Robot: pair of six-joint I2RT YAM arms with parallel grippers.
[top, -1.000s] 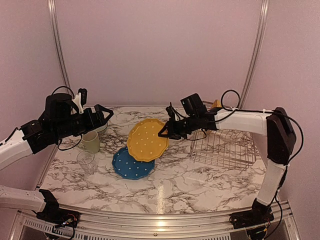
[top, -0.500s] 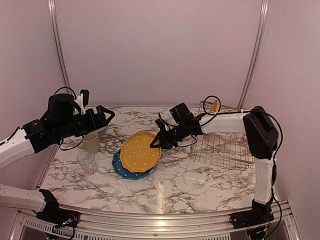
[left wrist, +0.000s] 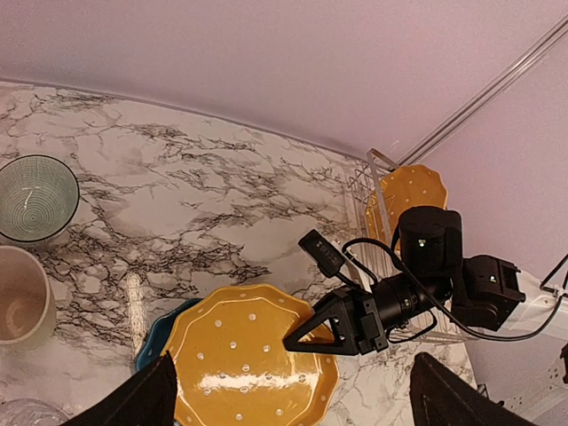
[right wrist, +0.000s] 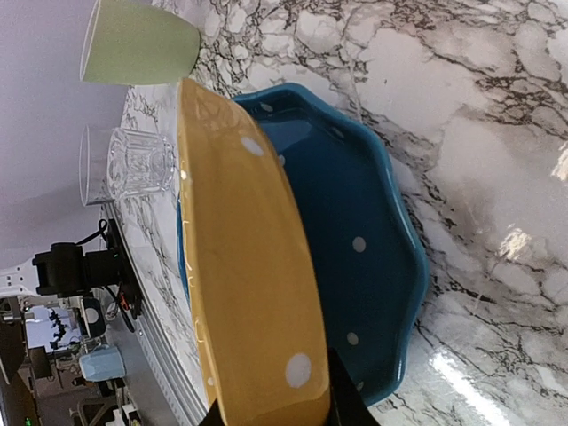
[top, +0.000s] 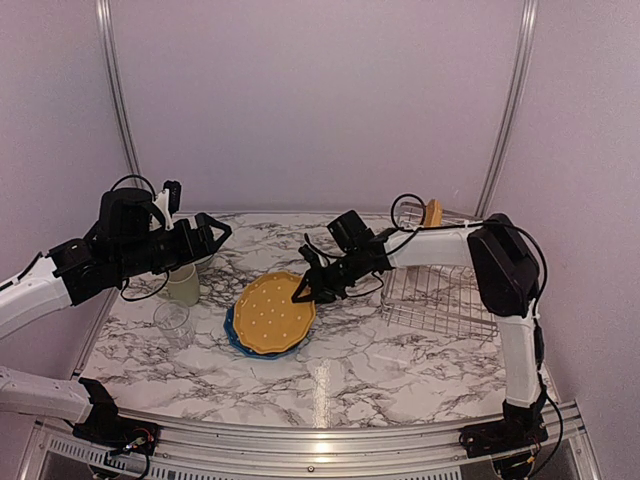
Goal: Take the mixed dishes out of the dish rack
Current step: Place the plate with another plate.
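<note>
1. Marble-patterned table [top: 400, 360]: near edge cut off behind the arm bases.
2. Silver wire dish rack [top: 440, 300]: at the right, partly crossed by the right arm.
3. Yellow dotted scalloped plate [top: 268, 315]: mid-table, tilted over the blue one, pinched at its rim.
4. Blue dotted plate [right wrist: 355, 204]: flat on the table, mostly hidden in the top view.
5. Second yellow plate [left wrist: 410, 191]: upright at the rack's far end, half seen.
6. Left hand [top: 212, 232]: spread wide, holding nothing, above the mug.
7. Right hand [top: 303, 292]: closed on the tilted plate's rim.
8. Pale green mug [top: 183, 285]: upright at the left.
9. Clear glass [top: 172, 322]: upright, just nearer than the mug.
10. Small pale bowl [left wrist: 34, 197]: beyond the mug, barely visible from the top.
</note>
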